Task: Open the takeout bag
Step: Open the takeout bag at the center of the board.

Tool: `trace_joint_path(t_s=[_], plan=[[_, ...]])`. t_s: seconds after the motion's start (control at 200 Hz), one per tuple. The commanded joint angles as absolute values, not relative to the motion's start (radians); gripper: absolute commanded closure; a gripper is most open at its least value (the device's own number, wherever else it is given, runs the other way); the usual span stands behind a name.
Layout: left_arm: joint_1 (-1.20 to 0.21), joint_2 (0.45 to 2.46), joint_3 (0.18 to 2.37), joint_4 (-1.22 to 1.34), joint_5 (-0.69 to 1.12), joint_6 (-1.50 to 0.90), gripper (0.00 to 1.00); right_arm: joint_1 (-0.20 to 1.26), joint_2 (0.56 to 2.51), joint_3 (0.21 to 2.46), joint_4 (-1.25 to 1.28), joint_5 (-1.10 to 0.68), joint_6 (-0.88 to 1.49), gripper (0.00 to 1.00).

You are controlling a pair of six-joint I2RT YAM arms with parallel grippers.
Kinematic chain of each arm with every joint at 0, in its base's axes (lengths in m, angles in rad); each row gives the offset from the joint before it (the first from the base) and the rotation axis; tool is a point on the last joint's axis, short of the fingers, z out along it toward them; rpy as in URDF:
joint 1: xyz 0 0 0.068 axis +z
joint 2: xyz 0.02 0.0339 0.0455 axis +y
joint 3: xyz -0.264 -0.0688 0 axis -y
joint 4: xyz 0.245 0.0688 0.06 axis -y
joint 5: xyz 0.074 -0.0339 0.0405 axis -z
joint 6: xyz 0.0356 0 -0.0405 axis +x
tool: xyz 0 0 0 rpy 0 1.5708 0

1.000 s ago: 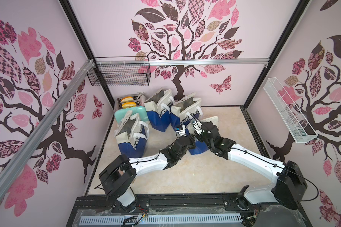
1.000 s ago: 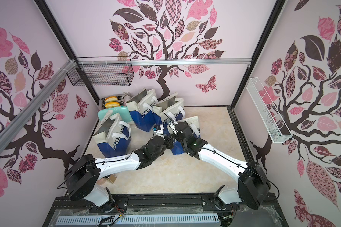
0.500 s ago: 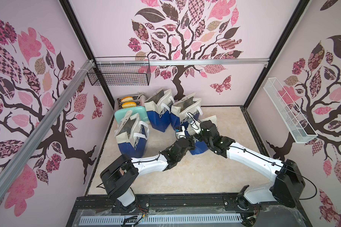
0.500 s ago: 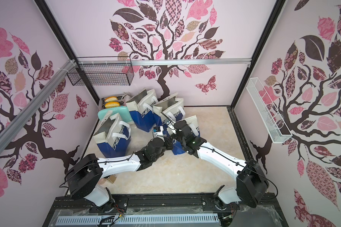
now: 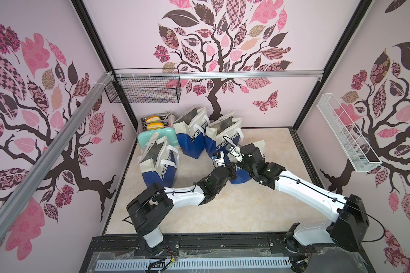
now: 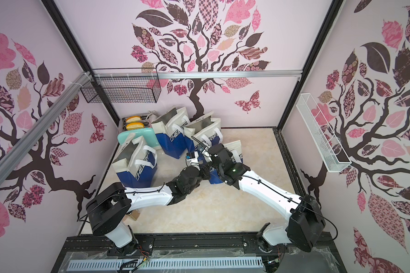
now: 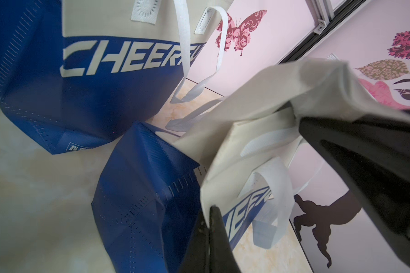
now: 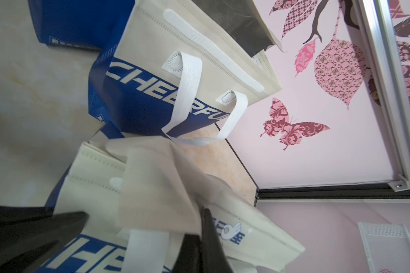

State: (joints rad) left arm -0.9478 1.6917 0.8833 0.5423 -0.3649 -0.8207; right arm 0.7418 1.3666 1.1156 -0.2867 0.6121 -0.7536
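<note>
Takeout bag (image 5: 240, 177): non-woven cloth, cream upper part, blue lower part, pale lettering, white strap handles. It stands on the surface (image 5: 223, 212) right of centre and toward the back wall, between the two wrists and just in front of the rear right bag (image 5: 223, 134); whether the two bags touch cannot be told. In the wrist views its cream top is pulled out of shape, one edge drawn to each side, and its handles hang loose. Left fingers (image 7: 217, 236): together, clamped on the cream edge close to the lettering. Right fingers (image 8: 211, 241): together, pinching the opposite cream flap; the cloth folds over them. Left arm (image 5: 187, 196): reaches low across the surface from the near left. Right arm (image 5: 305, 189): reaches in from the near right, and its wrist covers most of the bag's top in both top views. Middle bag (image 5: 192, 137): same make, mouth open, dark lining showing, standing beside the rear right bag against the back wall. Left bag (image 5: 160, 163): same make, mouth open, standing apart from the others near the left wall. Toaster (image 5: 152, 140): mint green, in the back left corner behind the left bag, with a yellow piece (image 5: 154, 126) in each of its two slots. Black wire basket (image 5: 143, 89): hung on the rail above the toaster. White wire rack (image 5: 348, 139): fixed to the right wall.
</note>
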Motion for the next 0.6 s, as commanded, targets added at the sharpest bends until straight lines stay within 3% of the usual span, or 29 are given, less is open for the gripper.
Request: trace_joint_path(t_s=[0.0, 0.225, 0.595], plan=[[-0.948, 1.757, 0.859, 0.378, -0.368, -0.837, 1.00, 0.752, 1.370, 1.210, -0.212, 0.832, -0.875, 1.00], [-0.949, 1.784, 0.873, 0.359, -0.373, -0.837, 1.00, 0.798, 1.428, 1.302, -0.217, 0.950, -1.007, 1.00], [-0.950, 1.799, 0.878, 0.348, -0.371, -0.839, 1.00, 0.850, 1.520, 1.347, -0.016, 1.060, -1.375, 1.00]])
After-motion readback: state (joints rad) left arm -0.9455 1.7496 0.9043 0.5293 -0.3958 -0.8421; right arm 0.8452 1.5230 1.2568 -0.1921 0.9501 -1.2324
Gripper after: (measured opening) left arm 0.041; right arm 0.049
